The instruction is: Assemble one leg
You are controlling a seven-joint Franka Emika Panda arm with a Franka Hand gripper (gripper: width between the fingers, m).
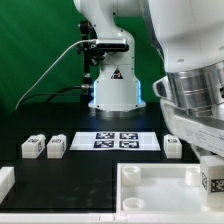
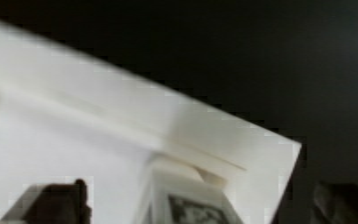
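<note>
In the wrist view a leg (image 2: pixel 194 200), white with a black-and-white marker, stands upright between my gripper's dark fingertips (image 2: pixel 60 203), with a gap on each side. The gripper (image 2: pixel 194 205) is open around it and touches neither side. The leg stands at the corner of the large white rimmed panel (image 2: pixel 87 130). In the exterior view the same leg (image 1: pixel 212 180) shows at the panel's (image 1: pixel 160 170) right end, under the arm, which hides the fingers. Two more legs (image 1: pixel 32 147) (image 1: pixel 56 148) lie at the exterior view's left, and a third (image 1: pixel 172 147) lies right of the marker board.
The marker board (image 1: pixel 118 140) lies flat on the black table in front of the robot base (image 1: pixel 112 90). A white part (image 1: pixel 5 180) shows at the lower left edge. The arm's large white links (image 1: pixel 190 90) fill the upper right.
</note>
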